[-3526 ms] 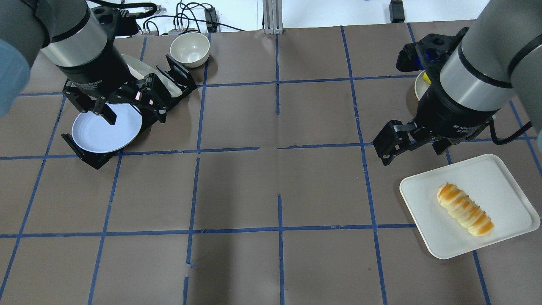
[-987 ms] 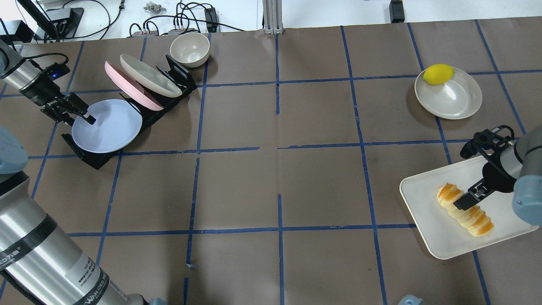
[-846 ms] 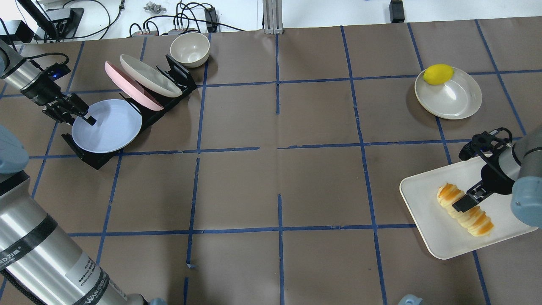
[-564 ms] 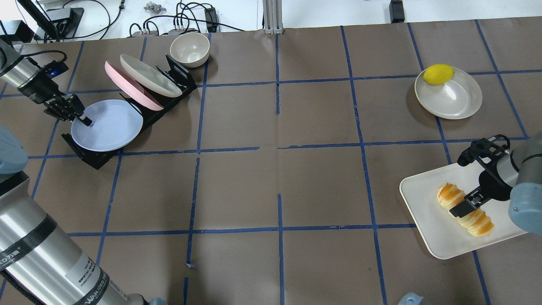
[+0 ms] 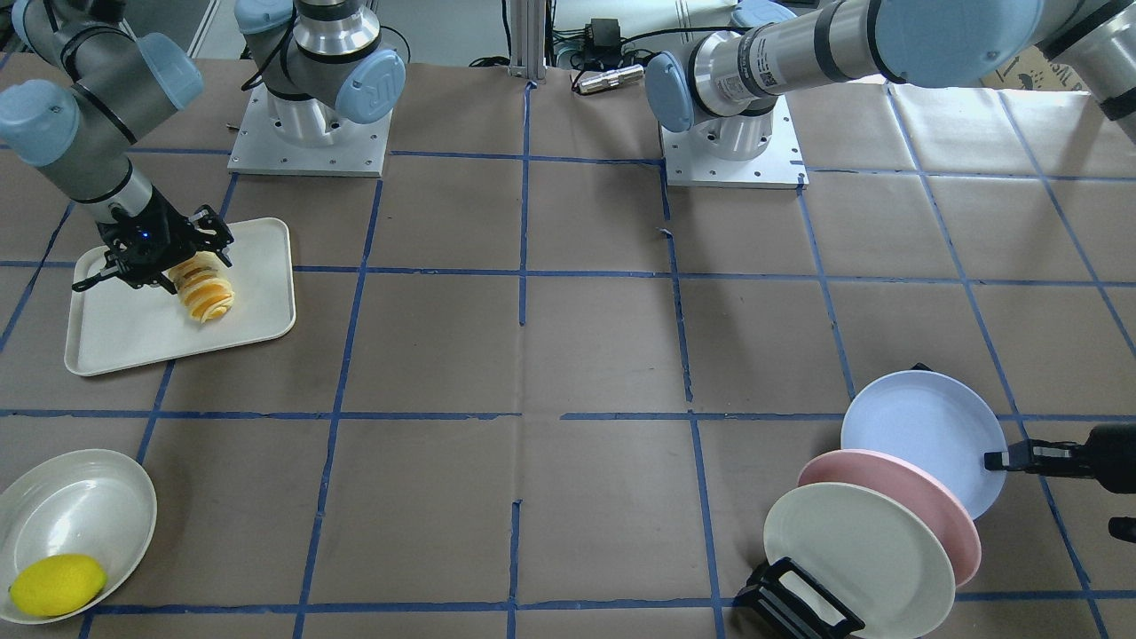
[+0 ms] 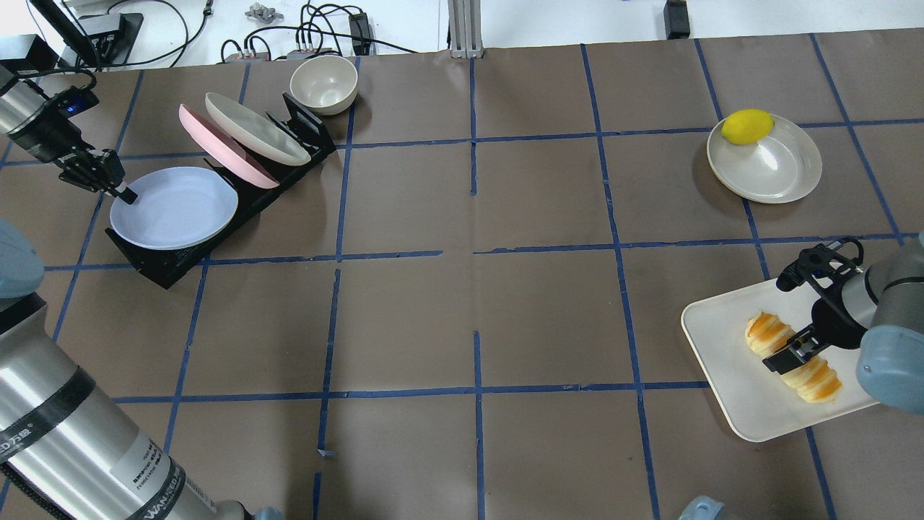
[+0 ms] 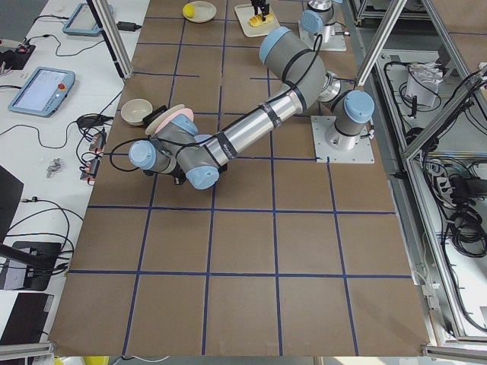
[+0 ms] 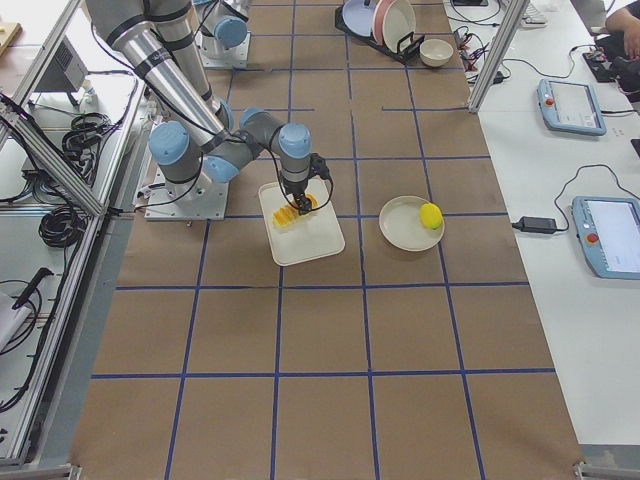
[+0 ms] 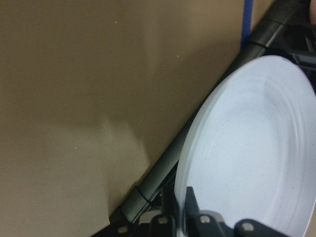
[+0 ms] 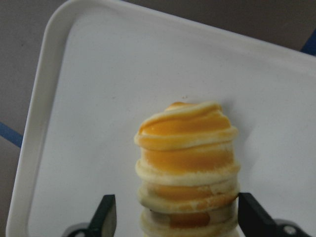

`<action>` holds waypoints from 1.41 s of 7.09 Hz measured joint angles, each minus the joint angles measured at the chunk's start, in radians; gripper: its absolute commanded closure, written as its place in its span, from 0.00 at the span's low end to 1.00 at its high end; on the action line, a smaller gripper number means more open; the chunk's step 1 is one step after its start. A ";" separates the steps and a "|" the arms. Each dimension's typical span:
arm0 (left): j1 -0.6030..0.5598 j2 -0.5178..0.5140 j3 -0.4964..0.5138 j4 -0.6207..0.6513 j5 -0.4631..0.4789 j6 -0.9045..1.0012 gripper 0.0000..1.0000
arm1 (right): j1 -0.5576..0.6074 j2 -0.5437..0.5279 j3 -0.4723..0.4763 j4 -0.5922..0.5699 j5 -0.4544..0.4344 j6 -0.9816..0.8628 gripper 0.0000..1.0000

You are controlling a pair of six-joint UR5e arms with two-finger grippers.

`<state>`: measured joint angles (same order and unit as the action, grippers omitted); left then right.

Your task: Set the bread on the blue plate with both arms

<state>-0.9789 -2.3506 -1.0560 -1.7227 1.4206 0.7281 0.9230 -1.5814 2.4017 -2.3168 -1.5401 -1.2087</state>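
The bread (image 6: 766, 331) lies on a white tray (image 6: 729, 390) at the right; it also shows in the front view (image 5: 206, 300) and the right wrist view (image 10: 187, 158). My right gripper (image 6: 790, 354) is open and low over the bread, one finger on each side of its middle. The blue plate (image 6: 184, 208) leans in a black rack (image 6: 159, 267) at the left. My left gripper (image 6: 121, 192) is shut on the plate's left rim; the left wrist view shows the rim (image 9: 256, 148) between the fingers.
A pink plate (image 6: 216, 148) and a cream plate (image 6: 253, 126) stand in the same rack behind the blue one. A cream bowl (image 6: 323, 83) sits at the back. A lemon (image 6: 747, 125) lies on a round cream plate (image 6: 779, 166) at the back right.
My left gripper closed on the blue plate's rim and pulled it up and left, tilting the plate flatter. My right gripper sank lower around the bread's middle.
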 measured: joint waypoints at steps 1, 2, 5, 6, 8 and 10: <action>0.001 0.008 0.000 -0.005 0.023 0.003 0.97 | -0.004 0.012 0.000 -0.015 -0.007 -0.003 0.89; 0.001 0.015 0.000 -0.015 0.046 0.005 0.98 | -0.006 0.014 -0.002 -0.016 -0.013 0.013 0.90; -0.003 0.116 -0.023 -0.098 0.091 0.017 0.98 | -0.001 -0.024 -0.016 0.044 -0.042 0.134 0.89; -0.013 0.168 -0.030 -0.154 0.094 0.011 0.98 | 0.007 -0.047 -0.034 0.089 -0.044 0.179 0.89; -0.088 0.282 -0.082 -0.224 0.090 -0.064 0.98 | 0.027 -0.073 -0.112 0.237 -0.045 0.265 0.87; -0.243 0.428 -0.220 -0.202 0.063 -0.202 0.98 | 0.065 -0.095 -0.238 0.381 -0.044 0.355 0.85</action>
<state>-1.2221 -1.9228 -1.2765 -1.9250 1.4834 0.5262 0.9885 -1.6764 2.1639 -1.9361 -1.5841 -0.8534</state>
